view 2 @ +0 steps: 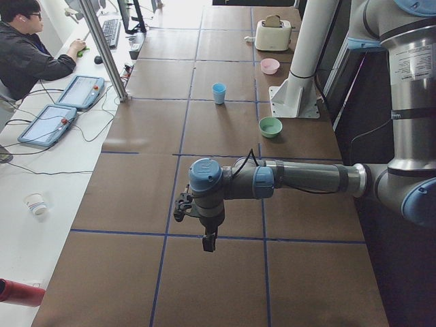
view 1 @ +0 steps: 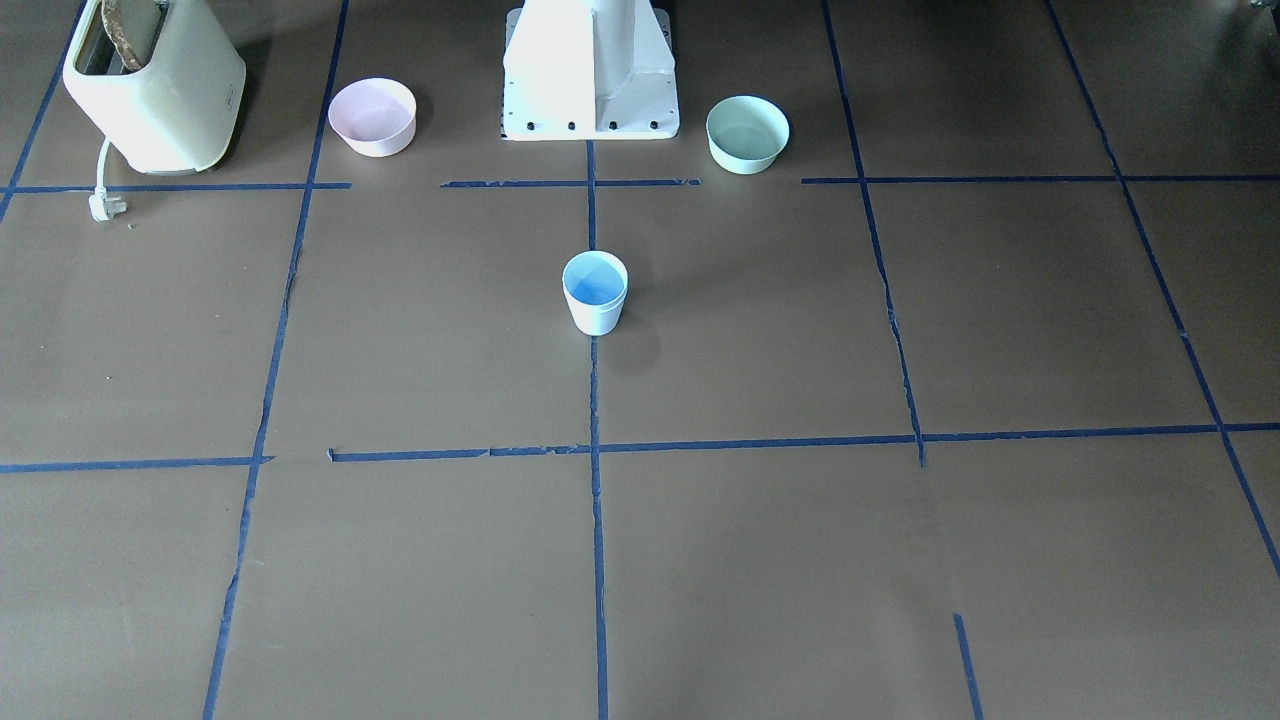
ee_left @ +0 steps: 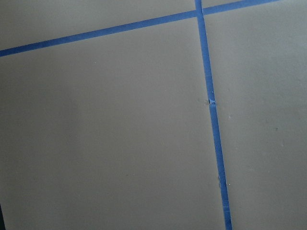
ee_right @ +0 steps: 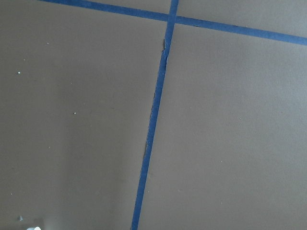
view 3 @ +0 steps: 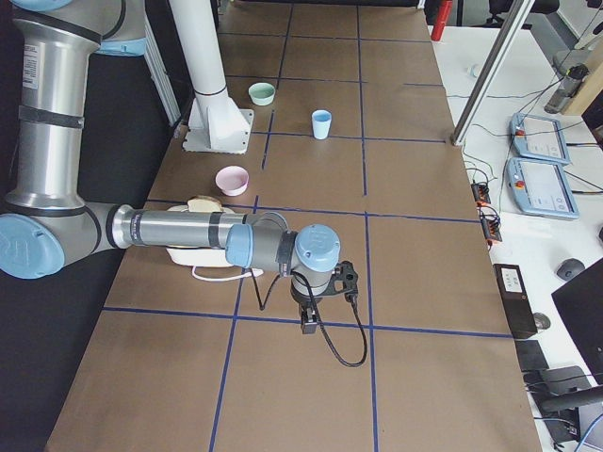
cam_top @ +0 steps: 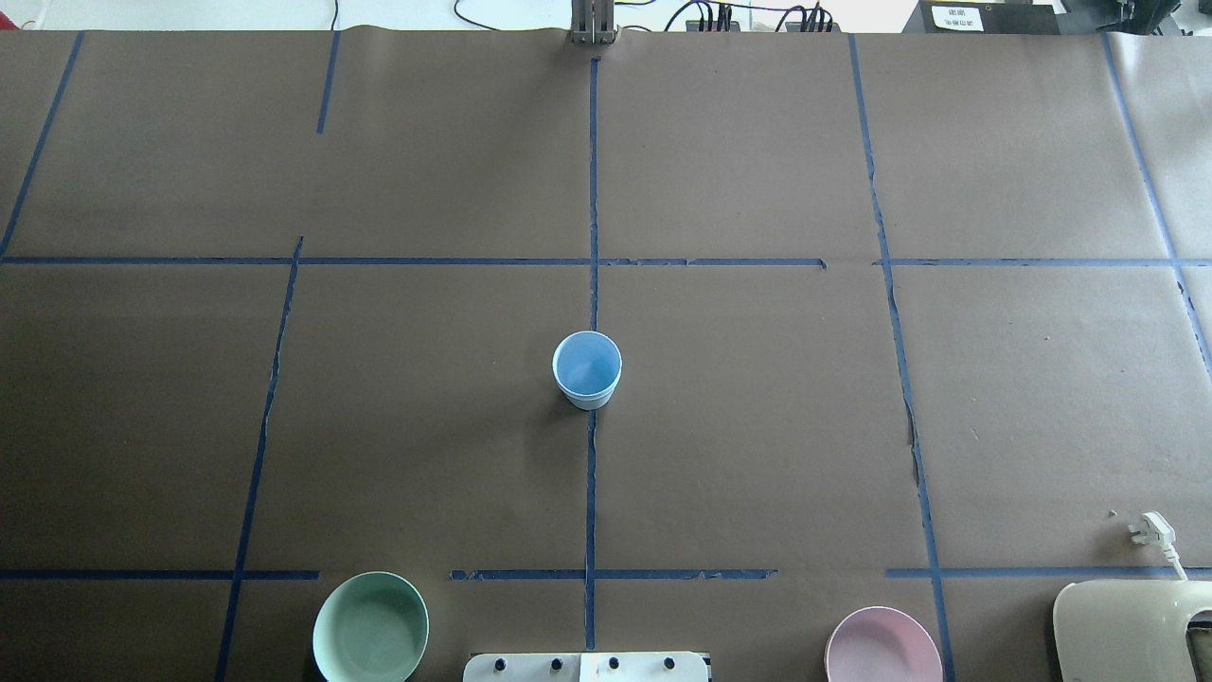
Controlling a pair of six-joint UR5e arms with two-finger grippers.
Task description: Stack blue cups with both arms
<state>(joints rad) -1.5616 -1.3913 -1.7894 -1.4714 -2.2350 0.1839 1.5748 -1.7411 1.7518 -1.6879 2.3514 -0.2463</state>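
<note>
One pale-blue cup (view 1: 594, 295) stands upright at the middle of the table, on the centre tape line; it also shows in the overhead view (cam_top: 587, 369) and in both side views (view 2: 219, 92) (view 3: 321, 123). Only this one cup shape shows; I cannot tell whether a second cup is nested in it. My left gripper (view 2: 208, 242) hangs over the table's left end, far from the cup, seen only in the left side view. My right gripper (view 3: 309, 325) hangs over the right end, seen only in the right side view. I cannot tell whether either is open or shut. Both wrist views show only brown paper and blue tape.
A pink bowl (view 1: 373, 117) and a mint-green bowl (view 1: 747, 134) flank the white robot base (view 1: 590, 70). A cream toaster (view 1: 150, 85) with a loose plug (view 1: 103, 205) stands on my right. An operator (view 2: 27, 48) sits at a side desk.
</note>
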